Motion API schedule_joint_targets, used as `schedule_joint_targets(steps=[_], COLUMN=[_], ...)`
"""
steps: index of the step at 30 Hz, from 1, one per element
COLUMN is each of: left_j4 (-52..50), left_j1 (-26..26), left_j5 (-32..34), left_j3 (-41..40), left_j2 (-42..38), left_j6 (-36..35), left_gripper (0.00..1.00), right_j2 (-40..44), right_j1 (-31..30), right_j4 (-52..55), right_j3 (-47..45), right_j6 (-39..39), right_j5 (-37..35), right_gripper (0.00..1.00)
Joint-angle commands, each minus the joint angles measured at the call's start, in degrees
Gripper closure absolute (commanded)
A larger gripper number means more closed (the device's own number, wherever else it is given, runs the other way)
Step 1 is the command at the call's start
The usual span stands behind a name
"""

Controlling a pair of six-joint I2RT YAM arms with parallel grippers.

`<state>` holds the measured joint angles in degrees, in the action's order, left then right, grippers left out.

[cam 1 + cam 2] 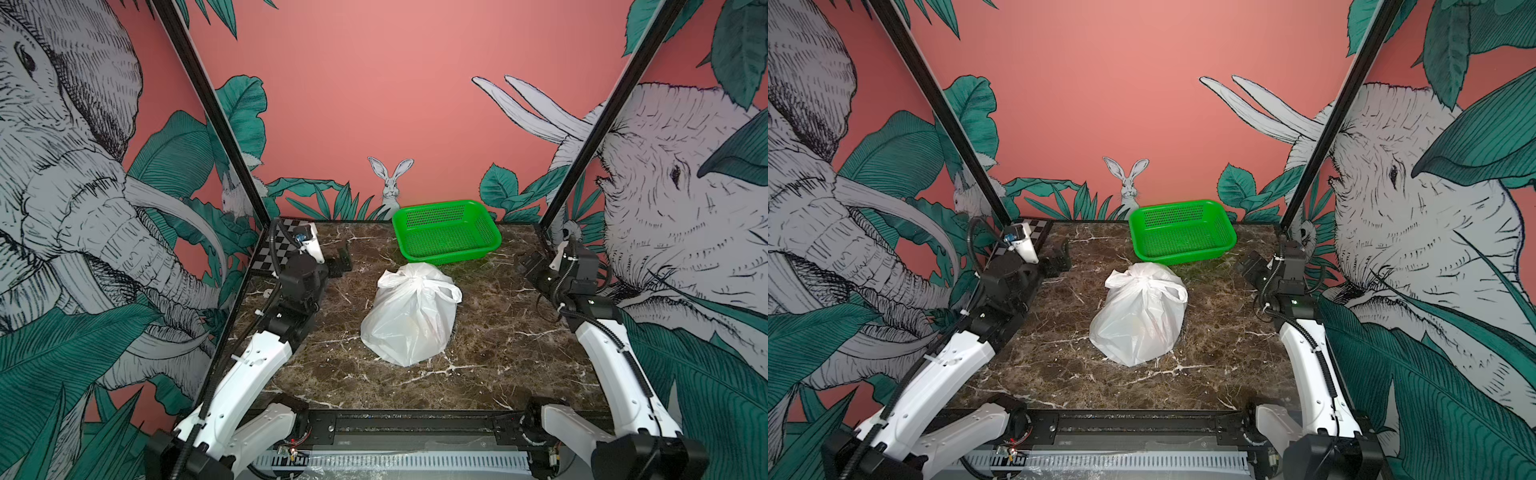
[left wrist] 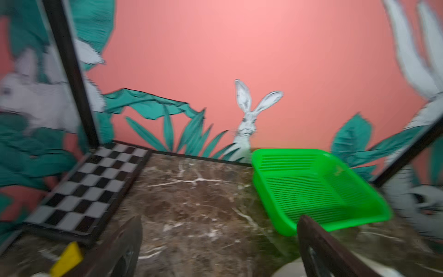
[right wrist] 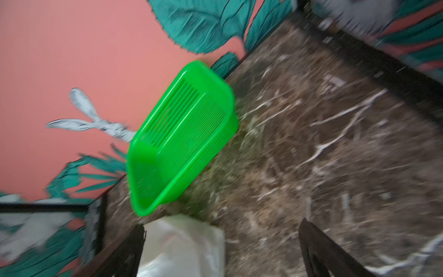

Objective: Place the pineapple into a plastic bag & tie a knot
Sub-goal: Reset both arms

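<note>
Plastic bag (image 1: 409, 320) sits upright in the middle of the worktop (image 1: 498, 357), round and full at the base. Something fills it, but the thin white film hides what, so the pineapple inside is a judgement, not a sighting. At the bag's top, the knot (image 1: 410, 279) bunches the two handle loops together, and the loop ends flare out left and right. It looks tight enough to hold the mouth shut, which would put the task at or near its end.

Just beyond the bag, by the far wall, lies the green perforated basket (image 1: 449, 254). It appears empty. Its near wall is close to the bag, but I cannot tell whether they touch.

The left fingers (image 2: 124, 244) stand wide apart with nothing between them, left of the bag and near the checkerboard (image 2: 96, 187) in the far left corner. The right fingers (image 3: 321, 249) are likewise spread wide and hold nothing, off to the far right. Both are well apart from the bag, so nothing tugs at the loops and the knot bears no pull.
</note>
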<state>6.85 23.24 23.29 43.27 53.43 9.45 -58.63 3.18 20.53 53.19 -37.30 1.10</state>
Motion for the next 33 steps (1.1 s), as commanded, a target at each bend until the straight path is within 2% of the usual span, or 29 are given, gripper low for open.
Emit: schedule_joint_targets(steps=[1, 5, 9, 12, 16, 17, 19, 21, 23, 24, 25, 33], left_j4=[1.67, 7.89, 12.11, 21.39, 34.05, 35.05, 38.93, 42.25, 45.72, 43.41, 41.05, 41.74], left_j1=[-2.57, -7.74, -15.48, -19.51, -19.64, -19.6, -19.55, -19.29, -19.93, -19.99, -20.11, -20.58], left_j5=[14.71, 13.79, 6.92, -0.86, -13.23, -14.81, -17.64, -20.45, -20.89, -20.07, -20.59, -21.18], left_j3=[-9.11, -19.55, -24.7, -25.9, -22.23, -21.13, -21.08, -20.64, -20.11, -19.65, -18.98, -19.01], left_j2=[-1.79, -6.28, -4.74, 2.37, 19.1, 22.26, 28.45, 33.35, 36.55, 36.02, 35.44, 35.69], left_j6=[-15.51, -17.86, -14.77, -11.9, -14.04, -15.22, -16.22, -18.22, -17.31, -16.84, -16.59, -16.29], left_gripper=[0.0, 0.01, 0.0, 0.01, 0.01, 0.01, 0.0, 0.01, 0.0, 0.0, 0.0, 0.0], right_j2=[1.33, 1.13, -3.71, -9.78, -19.07, -19.75, -25.94, -30.87, -28.47, -29.22, -29.82, -28.99], right_j1=[-0.75, -3.7, -8.05, -9.91, -10.64, -10.89, -10.57, -9.03, -7.27, -5.78, -5.05, -5.2], right_j4=[-5.01, -22.88, -43.64, -54.63, -67.3, -67.23, -75.08, -80.57, -70.12, -68.73, -70.76, -69.3], right_j3=[-8.93, -21.82, -30.36, -32.5, -33.6, -33.59, -34.69, -34.26, -31.22, -29.84, -30.33, -30.28], right_j6=[14.49, 23.65, 31.04, 34.97, 38.67, 40.22, 42.13, 40.72, 39.13, 37.15, 36.73, 36.97], right_j5=[-21.63, -26.42, -27.03, -25.09, -20.92, -18.87, -14.5, -14.04, -11.0, -11.22, -10.23, -10.32], right_gripper=[0.02, 0.01, 0.01, 0.01, 0.01, 0.01, 0.01, 0.01, 0.01, 0.01, 0.01, 0.01])
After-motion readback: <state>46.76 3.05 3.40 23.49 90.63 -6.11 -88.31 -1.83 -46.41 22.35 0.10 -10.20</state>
